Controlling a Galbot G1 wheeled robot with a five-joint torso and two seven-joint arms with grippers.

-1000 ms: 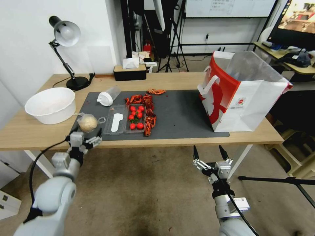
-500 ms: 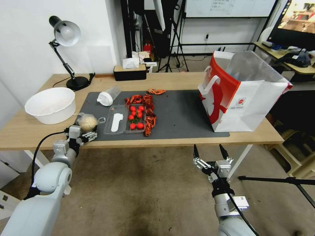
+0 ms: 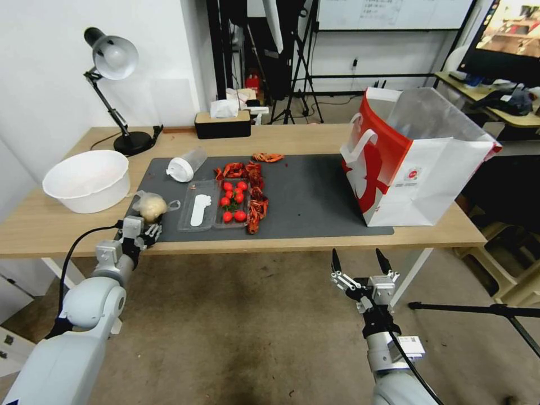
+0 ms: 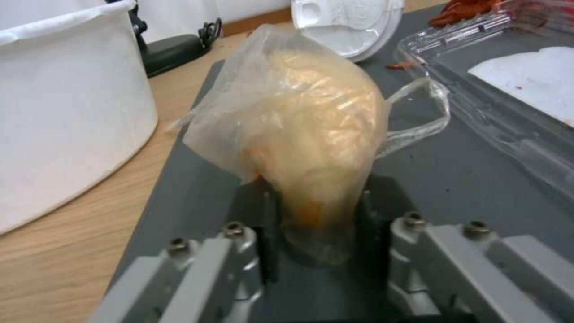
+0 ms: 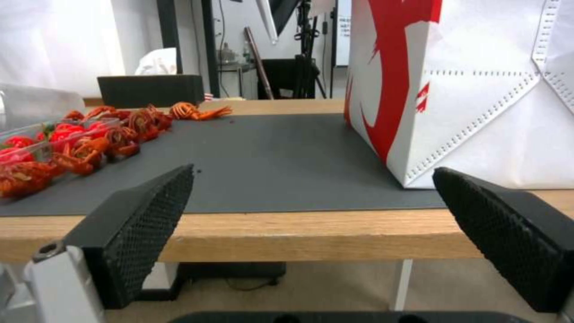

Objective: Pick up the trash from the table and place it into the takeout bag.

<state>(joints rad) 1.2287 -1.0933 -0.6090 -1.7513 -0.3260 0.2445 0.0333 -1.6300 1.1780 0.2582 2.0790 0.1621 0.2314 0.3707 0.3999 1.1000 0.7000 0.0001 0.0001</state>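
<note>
L gripper point(image 3: 147, 227) sits at the near-left corner of the grey mat point(image 3: 315, 197), clenched on the lower end of the clear bag point(image 3: 149, 206) w/ a pale lump inside. In the left wrist view the bag point(image 4: 299, 130) is pinched between the dark fingers point(image 4: 266, 233); its top leans away from the gripper and one thin plastic loop sticks out toward the clear tray point(image 4: 508, 103).

Relative to the mat: white bowl point(image 3: 87, 180) is off its left edge on the bare table point(image 3: 67, 230). Lidded plastic cup point(image 3: 184, 164) lies on its side at the far-left corner. The tray point(image 3: 214, 205) w/ small red tomatoes is just right of the bag, w/ red shell scraps point(image 3: 254, 188) along the tray's right side. Takeout bag point(image 3: 416, 160) stands upright, mouth open, on the mat's right end, well apart from the gripped bag.

R gripper point(image 3: 360, 262) hangs below the table's near edge, in front of the mat's right half, fingers spread wide, holding nothing. The right wrist view shows both black pads point(image 5: 137, 224) apart, w/ the takeout bag point(image 5: 478, 89) beyond.
</note>
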